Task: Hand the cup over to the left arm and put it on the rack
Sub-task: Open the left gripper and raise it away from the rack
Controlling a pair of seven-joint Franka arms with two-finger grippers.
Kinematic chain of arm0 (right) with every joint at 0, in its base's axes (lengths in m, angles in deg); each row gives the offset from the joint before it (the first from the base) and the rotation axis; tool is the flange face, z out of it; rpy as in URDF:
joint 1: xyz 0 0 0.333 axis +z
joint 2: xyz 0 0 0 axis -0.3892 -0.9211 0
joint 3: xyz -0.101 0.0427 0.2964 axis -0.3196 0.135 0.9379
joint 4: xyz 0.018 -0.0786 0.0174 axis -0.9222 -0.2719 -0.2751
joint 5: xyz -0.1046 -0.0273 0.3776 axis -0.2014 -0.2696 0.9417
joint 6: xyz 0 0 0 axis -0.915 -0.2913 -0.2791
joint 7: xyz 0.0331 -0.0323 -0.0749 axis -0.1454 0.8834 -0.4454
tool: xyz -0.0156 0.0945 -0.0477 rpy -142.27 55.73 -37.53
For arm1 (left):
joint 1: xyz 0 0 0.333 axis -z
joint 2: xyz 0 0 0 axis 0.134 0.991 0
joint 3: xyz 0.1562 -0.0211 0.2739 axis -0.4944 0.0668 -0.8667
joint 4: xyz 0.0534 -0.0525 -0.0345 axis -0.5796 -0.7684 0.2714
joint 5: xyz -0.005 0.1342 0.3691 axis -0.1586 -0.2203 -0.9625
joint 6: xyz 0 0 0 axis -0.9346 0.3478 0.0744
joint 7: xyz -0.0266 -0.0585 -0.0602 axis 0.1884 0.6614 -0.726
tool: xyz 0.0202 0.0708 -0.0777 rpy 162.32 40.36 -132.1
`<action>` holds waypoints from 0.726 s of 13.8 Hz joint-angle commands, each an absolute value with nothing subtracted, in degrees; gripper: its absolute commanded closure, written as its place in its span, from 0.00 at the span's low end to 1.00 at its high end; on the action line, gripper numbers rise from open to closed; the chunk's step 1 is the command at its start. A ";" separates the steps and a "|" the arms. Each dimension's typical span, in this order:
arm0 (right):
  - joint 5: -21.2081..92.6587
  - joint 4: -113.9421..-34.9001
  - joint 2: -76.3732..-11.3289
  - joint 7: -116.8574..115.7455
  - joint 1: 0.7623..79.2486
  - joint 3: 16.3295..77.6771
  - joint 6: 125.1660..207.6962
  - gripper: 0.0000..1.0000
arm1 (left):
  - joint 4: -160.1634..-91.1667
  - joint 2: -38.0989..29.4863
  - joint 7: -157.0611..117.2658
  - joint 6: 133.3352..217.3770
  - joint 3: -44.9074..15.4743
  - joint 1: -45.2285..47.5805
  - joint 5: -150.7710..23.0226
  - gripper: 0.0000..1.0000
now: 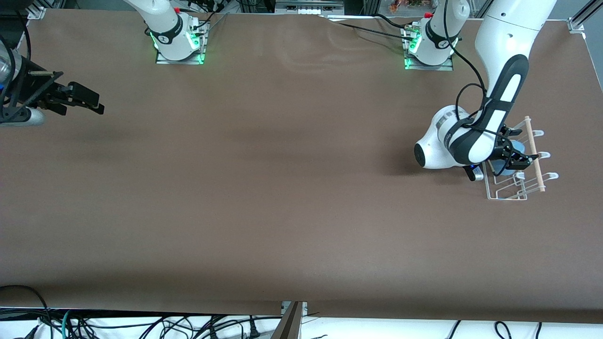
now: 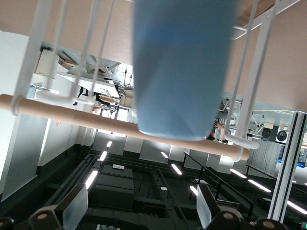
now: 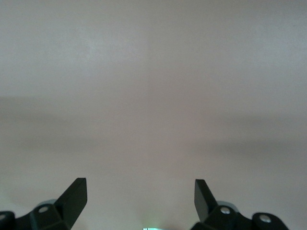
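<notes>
The light-blue cup [image 1: 520, 149] [image 2: 180, 72] sits in the white wire rack [image 1: 506, 195] at the left arm's end of the table, resting against the rack's wooden dowel [image 2: 72, 115] between white wires. My left gripper [image 1: 520, 162] [image 2: 141, 203] is at the rack beside the cup. It is open, and the cup stands clear of its fingers [image 2: 76, 206] with nothing between them. My right gripper [image 1: 92, 103] [image 3: 140, 189] hangs open and empty over the brown table at the right arm's end.
The rack's white-tipped prongs [image 1: 549, 175] point away from the left arm. The brown table cloth [image 1: 282, 188] stretches bare between the two arms. Cables [image 1: 141, 327] hang past the table's near edge.
</notes>
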State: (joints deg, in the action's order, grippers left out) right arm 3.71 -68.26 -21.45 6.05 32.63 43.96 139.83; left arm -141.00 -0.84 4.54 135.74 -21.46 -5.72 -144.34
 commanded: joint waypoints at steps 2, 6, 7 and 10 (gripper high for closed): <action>3.01 -67.16 -22.23 5.53 32.14 43.67 140.99 0.01 | -135.31 -3.99 4.48 136.06 -21.18 -7.52 -134.34 0.00; 0.90 -67.33 -23.98 6.14 32.66 43.75 141.51 0.01 | -123.71 -6.89 4.40 135.80 -21.53 -7.70 -113.09 0.00; 0.90 -67.25 -24.60 5.97 32.75 43.84 142.30 0.01 | -120.73 -7.68 3.52 135.80 -21.70 -7.87 -108.16 0.00; 0.64 -66.98 -24.78 5.53 33.71 44.28 143.97 0.01 | -111.94 -9.09 1.14 135.97 -21.62 -9.37 -94.62 0.00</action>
State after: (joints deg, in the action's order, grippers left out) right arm 1.66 -68.17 -24.64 5.90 32.88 43.89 143.72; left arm -117.49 -8.64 2.31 135.95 -21.67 -8.37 -101.57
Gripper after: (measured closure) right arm 0.009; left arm 0.000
